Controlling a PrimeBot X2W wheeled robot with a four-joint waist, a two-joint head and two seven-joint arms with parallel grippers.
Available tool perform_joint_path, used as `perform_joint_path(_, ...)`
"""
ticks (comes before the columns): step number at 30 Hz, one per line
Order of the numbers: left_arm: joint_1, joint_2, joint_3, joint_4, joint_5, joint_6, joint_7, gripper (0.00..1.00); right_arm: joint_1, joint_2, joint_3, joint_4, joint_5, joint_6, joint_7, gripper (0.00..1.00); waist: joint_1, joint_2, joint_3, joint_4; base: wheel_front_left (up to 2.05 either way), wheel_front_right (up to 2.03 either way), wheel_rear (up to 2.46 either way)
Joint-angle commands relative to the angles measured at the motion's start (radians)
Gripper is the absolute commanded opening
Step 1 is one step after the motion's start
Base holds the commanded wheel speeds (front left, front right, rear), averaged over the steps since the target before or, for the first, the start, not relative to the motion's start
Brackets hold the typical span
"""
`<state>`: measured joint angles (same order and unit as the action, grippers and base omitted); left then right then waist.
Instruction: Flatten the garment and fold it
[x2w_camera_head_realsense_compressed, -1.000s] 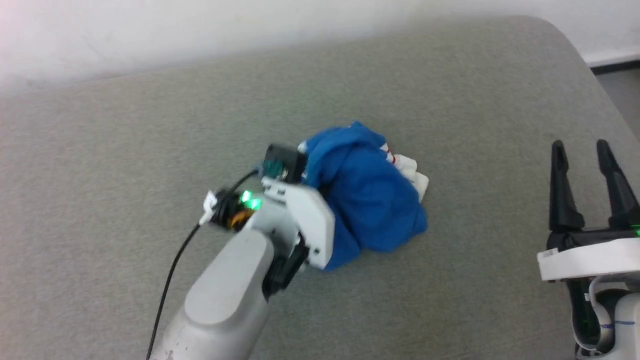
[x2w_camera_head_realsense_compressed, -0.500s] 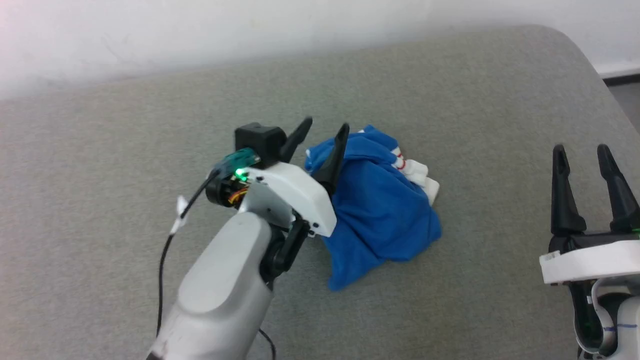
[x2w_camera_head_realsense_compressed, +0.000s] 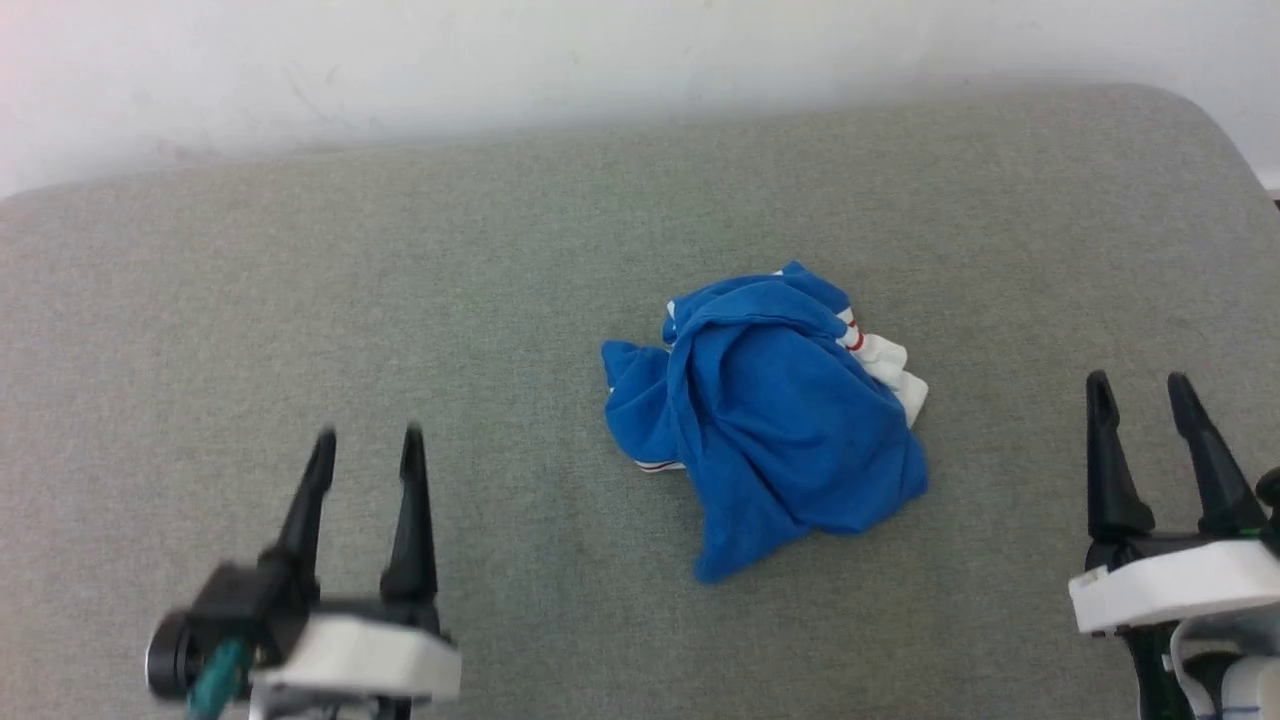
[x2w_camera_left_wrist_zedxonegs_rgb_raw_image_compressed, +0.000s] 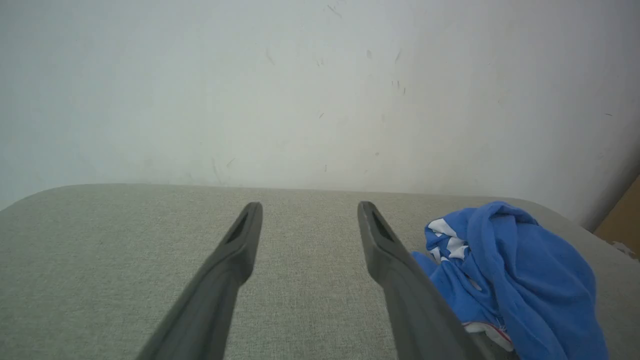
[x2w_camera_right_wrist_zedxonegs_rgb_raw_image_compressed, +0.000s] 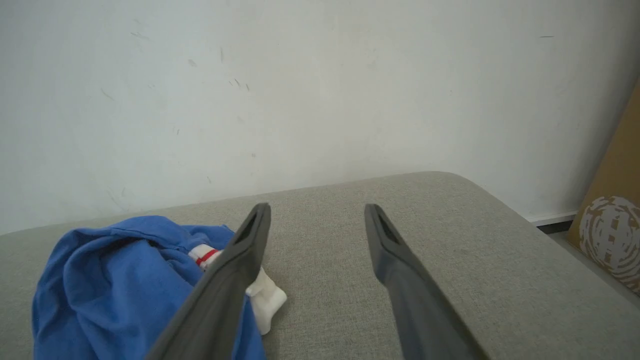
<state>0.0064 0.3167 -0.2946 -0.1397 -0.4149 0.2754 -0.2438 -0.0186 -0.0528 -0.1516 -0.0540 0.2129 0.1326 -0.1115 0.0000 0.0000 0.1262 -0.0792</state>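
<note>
- The garment (x2w_camera_head_realsense_compressed: 770, 420) lay bunched on the tabletop (x2w_camera_head_realsense_compressed: 300, 300) between both pairs of fingers, touching neither.
- The left gripper (x2w_camera_head_realsense_compressed: 368, 435) had its fingers spread, holding nothing.
- The right gripper (x2w_camera_head_realsense_compressed: 1140, 378) had its fingers spread too.

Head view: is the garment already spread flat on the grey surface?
No, the garment lies bunched in a crumpled heap on the grey surface.

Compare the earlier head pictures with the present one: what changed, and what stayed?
The left gripper, down on the garment a second ago, opened, let go and drew back to the lower left, clear of it. The garment stays a crumpled heap on the grey surface. The right gripper stayed open at the lower right.
</note>
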Motion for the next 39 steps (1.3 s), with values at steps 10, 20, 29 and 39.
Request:
perform_joint_path(10,0.105,-0.070,0.041,-0.026,0.055,-0.017,-0.018,1.00,0.015,0.003,-0.009,0.045,0.046,-0.002,0.010,1.00,0.0000,0.0000,-0.017,0.059,0.00,0.00,0.00)
perform_joint_path(20,0.056,-0.115,0.062,-0.010,0.103,-0.065,-0.018,1.00,-0.256,-0.027,0.032,0.004,0.119,-0.002,0.322,1.00,0.0000,0.0000,0.061,0.069,0.00,0.00,0.00)
perform_joint_path(29,0.002,-0.175,0.072,0.018,0.131,-0.112,-0.018,1.00,-0.420,-0.166,0.122,0.172,0.152,-0.002,0.674,1.00,0.0000,0.0000,0.146,0.116,0.00,0.00,0.00)
perform_joint_path(39,-0.014,-0.223,0.092,0.039,0.156,-0.151,-0.018,1.00,-0.380,-0.268,0.212,0.272,0.181,-0.002,0.810,1.00,0.0000,0.0000,0.196,0.188,0.00,0.00,0.00)
